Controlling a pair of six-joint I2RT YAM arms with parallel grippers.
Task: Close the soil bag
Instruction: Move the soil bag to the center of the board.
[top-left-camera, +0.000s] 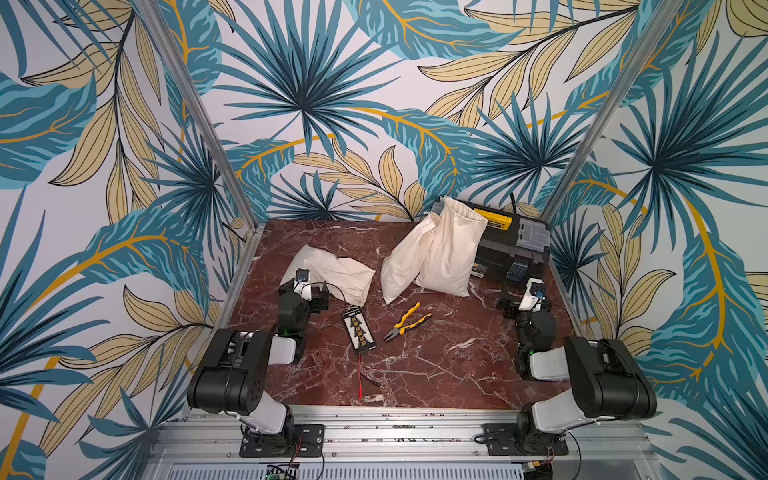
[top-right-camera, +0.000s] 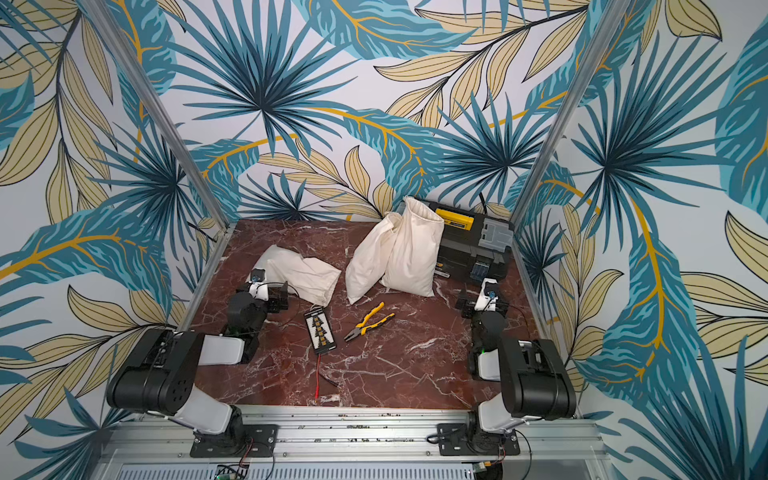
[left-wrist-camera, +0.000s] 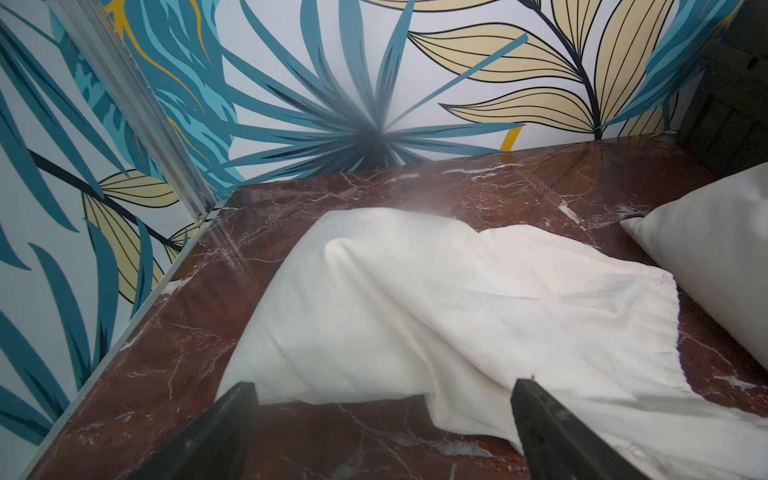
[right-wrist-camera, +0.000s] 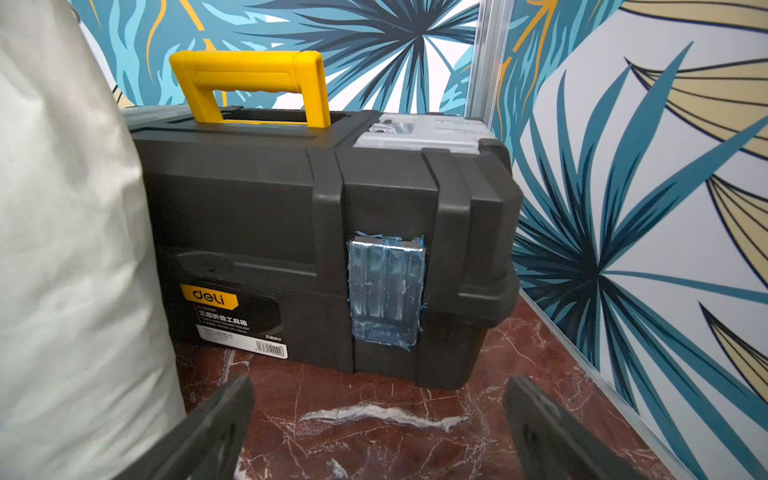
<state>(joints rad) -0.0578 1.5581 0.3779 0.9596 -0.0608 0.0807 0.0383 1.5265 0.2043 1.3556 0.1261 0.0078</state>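
Observation:
Three cream cloth bags are on the marble table; I cannot tell which is the soil bag. One bag (top-left-camera: 332, 272) (top-right-camera: 297, 270) (left-wrist-camera: 415, 299) lies flat at the left, its hemmed mouth toward the table's middle. Two bags stand leaning together, the front one (top-left-camera: 405, 262) lower, the taller one (top-left-camera: 451, 249) (top-right-camera: 413, 249) (right-wrist-camera: 75, 249) with a drawstring mouth on top. My left gripper (top-left-camera: 321, 296) (left-wrist-camera: 384, 386) is open just short of the lying bag's near edge, holding nothing. My right gripper (top-left-camera: 524, 301) (right-wrist-camera: 378, 384) is open over bare marble, facing the toolbox.
A black toolbox (top-left-camera: 511, 245) (right-wrist-camera: 291, 208) with a yellow handle stands at the back right, behind the upright bags. Yellow-handled pliers (top-left-camera: 407, 322) and a black component board (top-left-camera: 359, 330) with a red wire lie mid-table. Aluminium frame posts and patterned walls close in the sides.

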